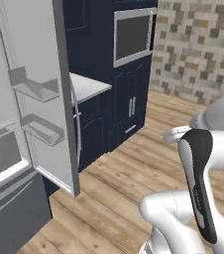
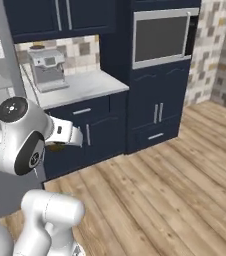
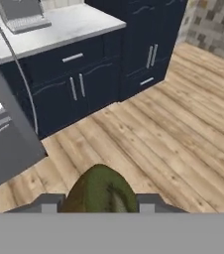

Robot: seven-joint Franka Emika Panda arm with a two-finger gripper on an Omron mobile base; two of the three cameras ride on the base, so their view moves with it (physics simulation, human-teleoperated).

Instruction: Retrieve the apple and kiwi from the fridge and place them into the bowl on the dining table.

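Closest to me in the hand view, the kiwi (image 3: 100, 192) sits between the two dark finger tips of my gripper (image 3: 99, 204), the jaws closed on it from either side, so I read it as held and already clear of the fridge (image 1: 22, 119). From the right base view the hand sticks out sideways over the wooden floor (image 2: 175, 190), and a dark sliver under it is probably the fruit, though it is too small to be sure. Just beyond, the fridge door (image 1: 44, 94) hangs open with its grey bins in the left base view, close to my arm's side. Farther off stand the navy cabinets (image 2: 100, 130), the white counter (image 2: 85, 86) with a coffee machine (image 2: 47, 69), and the wall oven (image 2: 161, 37). The step, as I judge it, is carrying the kiwi to the bowl on the dining table. To do it well I'd keep the squeeze steady, hold the hand level so the oval fruit cannot roll out, swing wide of the open door, and turn the base slowly.
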